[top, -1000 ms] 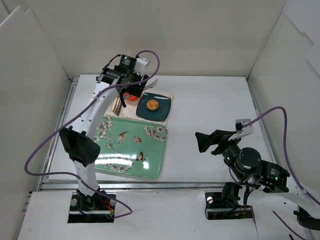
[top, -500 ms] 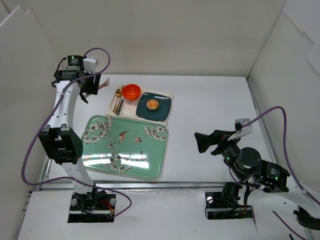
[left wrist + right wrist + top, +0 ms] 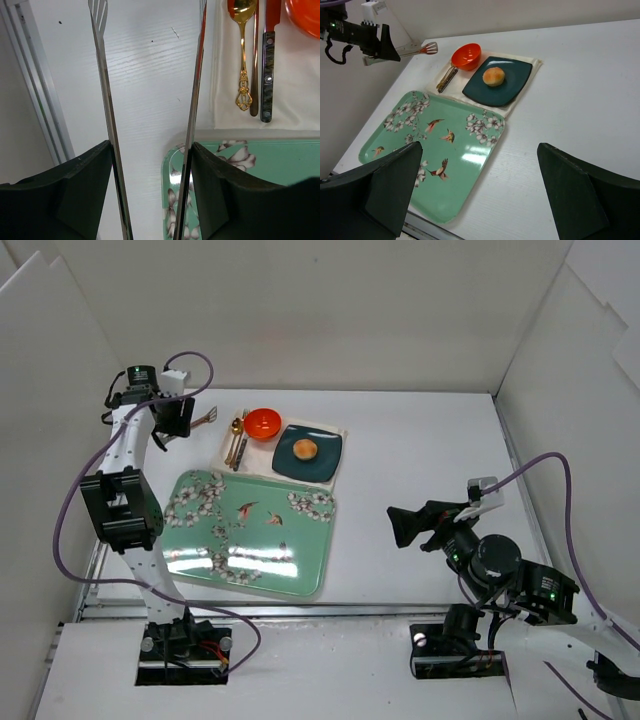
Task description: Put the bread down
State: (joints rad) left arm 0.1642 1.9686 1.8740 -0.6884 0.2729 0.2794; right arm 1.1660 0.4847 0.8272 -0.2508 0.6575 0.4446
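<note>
The bread (image 3: pixel 305 449) is a small golden-brown bun on a dark teal square plate (image 3: pixel 326 464) at the back of the table. It also shows in the right wrist view (image 3: pixel 493 76). My left gripper (image 3: pixel 176 418) is at the far back left, well left of the plate. It is shut on metal tongs (image 3: pixel 103 75), whose two arms run between my fingers (image 3: pixel 150 150). The tong tips are apart and empty. My right gripper (image 3: pixel 405 525) is open and empty over the right side of the table, far from the bread.
An orange bowl (image 3: pixel 263 423), a gold spoon (image 3: pixel 243 50) and a knife (image 3: pixel 267 65) lie on a white mat beside the plate. A green floral tray (image 3: pixel 262 562) lies in front of them. White walls close in the left, back and right.
My left arm has swung left with the tongs, from over the orange bowl to the far back left corner. The bread stays on the plate. The right arm has not moved.
</note>
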